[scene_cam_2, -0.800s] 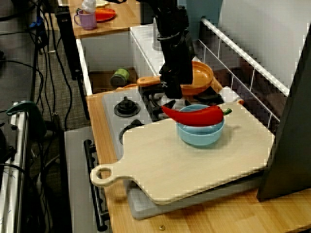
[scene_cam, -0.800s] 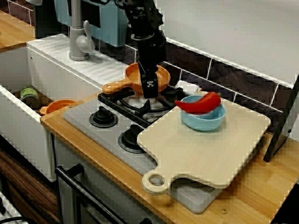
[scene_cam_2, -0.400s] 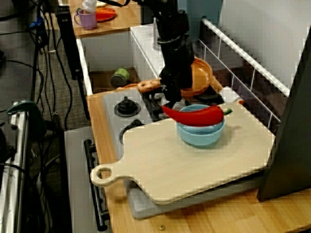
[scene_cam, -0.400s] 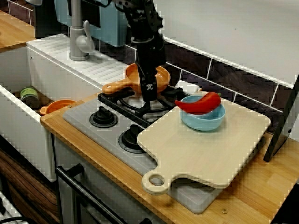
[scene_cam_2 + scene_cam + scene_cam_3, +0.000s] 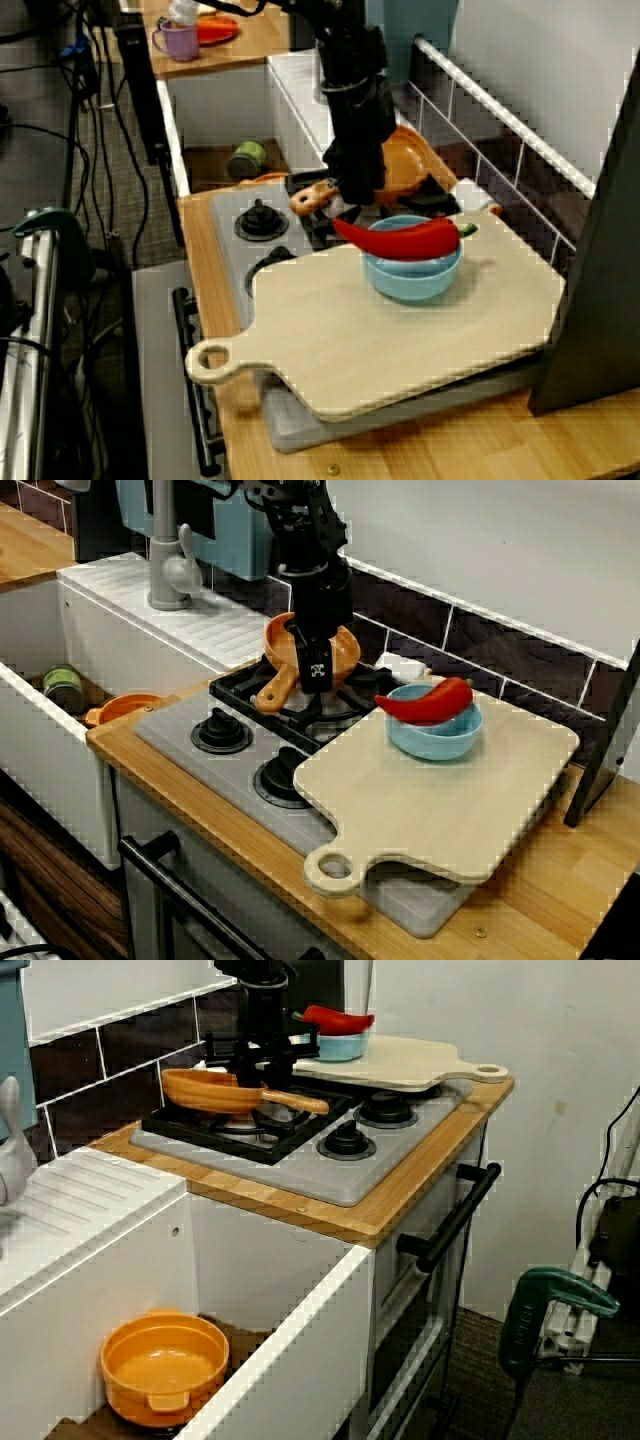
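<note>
Arm's gripper [image 5: 317, 676] points straight down at the near rim of the orange pan [image 5: 345, 645], just where the handle [image 5: 272, 692] joins the bowl. Pan sits on the far burner of the stove [image 5: 170, 725]. Handle's long axis runs from the jaws out to the near left, away from the cutting board [image 5: 440, 800]. Jaws look narrow at the rim. Clamped or only touching: cannot tell.
</note>
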`<state>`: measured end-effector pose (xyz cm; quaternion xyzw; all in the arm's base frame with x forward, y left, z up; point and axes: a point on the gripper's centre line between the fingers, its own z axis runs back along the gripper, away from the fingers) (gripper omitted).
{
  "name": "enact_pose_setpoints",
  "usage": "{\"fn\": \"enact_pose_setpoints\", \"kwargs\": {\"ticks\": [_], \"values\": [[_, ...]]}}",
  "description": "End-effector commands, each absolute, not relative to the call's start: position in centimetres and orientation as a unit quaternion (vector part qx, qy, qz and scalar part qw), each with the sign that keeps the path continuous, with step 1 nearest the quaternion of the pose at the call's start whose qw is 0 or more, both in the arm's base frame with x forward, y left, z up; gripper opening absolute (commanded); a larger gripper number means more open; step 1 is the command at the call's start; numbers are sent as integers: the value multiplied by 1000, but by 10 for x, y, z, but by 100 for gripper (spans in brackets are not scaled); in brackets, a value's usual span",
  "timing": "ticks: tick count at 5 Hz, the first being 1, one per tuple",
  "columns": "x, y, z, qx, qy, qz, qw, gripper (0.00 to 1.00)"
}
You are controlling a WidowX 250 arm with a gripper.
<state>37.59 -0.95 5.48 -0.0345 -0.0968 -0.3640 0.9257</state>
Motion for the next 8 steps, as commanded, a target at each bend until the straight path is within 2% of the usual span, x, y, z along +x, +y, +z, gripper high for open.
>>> {"fn": "enact_pose_setpoints", "kwargs": {"ticks": [1, 3, 4, 5, 7, 8], "values": [[380, -5, 79, -40, -114, -360, 925, 0], [372, -6, 104, -75, -118, -392, 909, 0], [369, -10, 127, -88, -146, -415, 894, 0], [366, -18, 140, -87, -174, -432, 881, 0], [360, -34, 147, -103, -207, -461, 857, 0], [352, -42, 147, -92, -209, -472, 852, 0]]}}
